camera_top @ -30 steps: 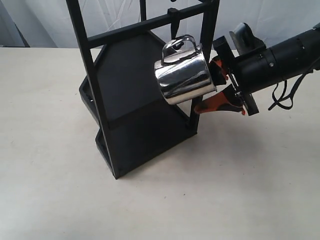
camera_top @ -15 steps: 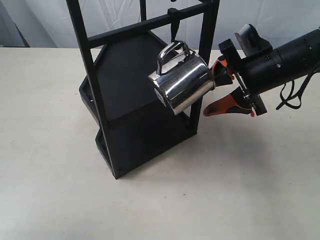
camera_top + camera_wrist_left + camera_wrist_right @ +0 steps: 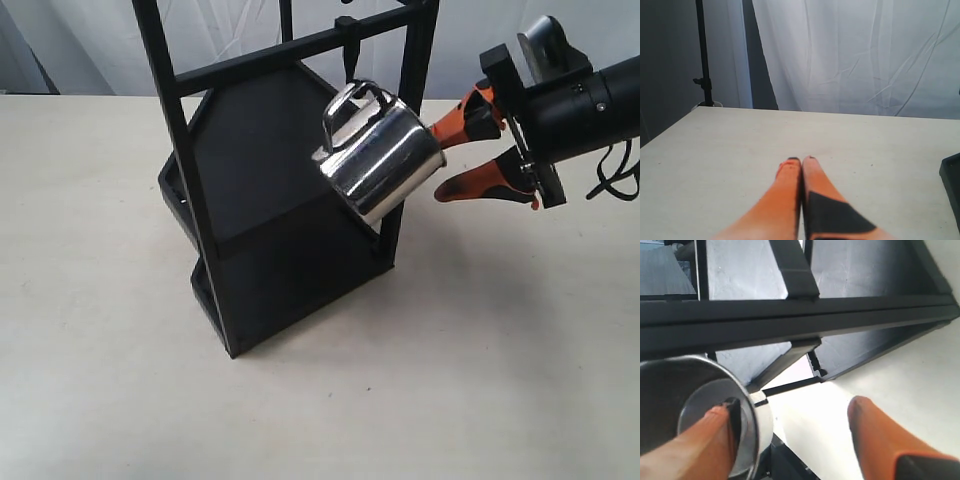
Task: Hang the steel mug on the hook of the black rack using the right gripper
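The mug (image 3: 382, 152) hangs tilted by its handle from the hook (image 3: 347, 62) on the rack (image 3: 250, 200). The right gripper (image 3: 438, 160) sits just beside it, fingers apart; the left gripper (image 3: 801, 161) has its fingers together above the desk (image 3: 480, 360).

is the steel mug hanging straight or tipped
Tipped: the steel mug hangs by its handle from the hook, its mouth slanting toward the open right gripper.

A pale tabletop (image 3: 120, 380) filled most of the exterior view. It looked smooth, with a few tiny dark specks on it. Behind it, along the top of the frame, hung a white wrinkled curtain (image 3: 855, 55). In the left wrist view, a thin black pole (image 3: 702, 50) stood at the upper left, against a dark wall (image 3: 665, 60).
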Controlling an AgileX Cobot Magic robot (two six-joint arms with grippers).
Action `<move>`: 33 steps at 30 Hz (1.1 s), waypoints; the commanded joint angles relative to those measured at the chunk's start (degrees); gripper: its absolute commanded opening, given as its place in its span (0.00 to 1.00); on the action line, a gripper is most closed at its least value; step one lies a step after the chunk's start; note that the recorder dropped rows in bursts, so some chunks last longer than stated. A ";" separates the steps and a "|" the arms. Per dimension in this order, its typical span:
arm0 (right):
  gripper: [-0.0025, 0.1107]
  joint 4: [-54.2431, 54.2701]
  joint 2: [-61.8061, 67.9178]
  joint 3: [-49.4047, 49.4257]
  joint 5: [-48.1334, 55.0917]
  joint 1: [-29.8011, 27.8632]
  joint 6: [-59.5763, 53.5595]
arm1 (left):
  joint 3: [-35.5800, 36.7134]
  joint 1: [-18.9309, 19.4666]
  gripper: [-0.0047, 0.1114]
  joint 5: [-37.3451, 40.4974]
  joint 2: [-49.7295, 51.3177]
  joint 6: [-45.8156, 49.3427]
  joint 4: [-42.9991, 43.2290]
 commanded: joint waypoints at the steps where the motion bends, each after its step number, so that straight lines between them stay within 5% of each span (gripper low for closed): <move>1: 0.56 4.95 -0.40 0.06 -0.22 -0.49 -2.09 | 0.02 -0.39 0.05 -0.31 -0.27 -0.14 0.00; 12: 0.56 5.23 -1.51 0.06 -0.22 -1.24 -4.29 | 0.02 -0.39 0.05 -0.31 -0.27 -0.14 0.00; 22: 0.55 -1.95 -14.19 0.06 -0.22 -8.57 -4.83 | 0.02 -0.39 0.05 -0.31 -0.27 -0.14 0.00; 25: 0.43 -5.84 -20.17 0.28 -0.22 -8.18 -4.83 | 0.02 -0.39 0.05 -0.31 -0.27 -0.14 0.00; 30: 0.05 -10.89 -29.75 1.26 -0.22 -7.37 -3.93 | 0.02 -0.39 0.05 -0.31 -0.27 -0.14 0.00; 33: 0.02 -15.91 -38.23 2.97 -0.22 -7.37 1.44 | 0.02 -0.39 0.05 -0.31 -0.27 -0.14 0.00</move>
